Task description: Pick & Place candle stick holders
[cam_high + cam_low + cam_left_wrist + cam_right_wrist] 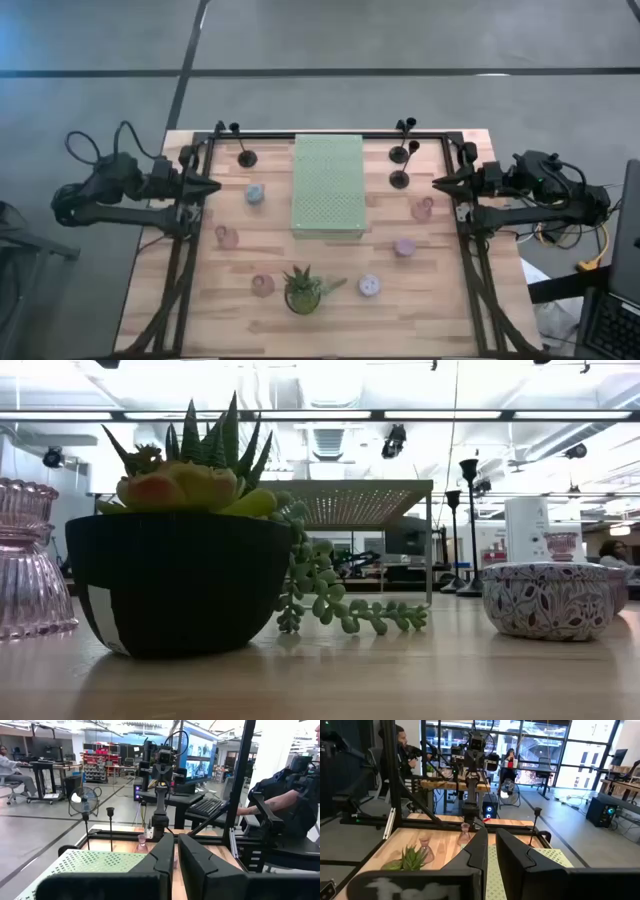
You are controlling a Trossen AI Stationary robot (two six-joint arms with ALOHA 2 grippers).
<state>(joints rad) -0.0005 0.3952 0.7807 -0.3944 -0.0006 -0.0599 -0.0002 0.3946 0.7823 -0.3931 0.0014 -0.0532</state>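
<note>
Both arms wait at the table's side edges: left gripper [212, 187] and right gripper [438, 183], fingers pressed nearly together, holding nothing. Black candle stick holders [400, 179] stand near the far corners; pastel cups [255, 193] dot the tabletop around the green perforated stand [327, 185].

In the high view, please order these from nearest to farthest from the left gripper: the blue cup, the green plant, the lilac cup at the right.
From the left gripper:
1. Blue cup, just beside it on the left side.
2. Green plant, at the front middle.
3. Lilac cup, on the right half.
</note>
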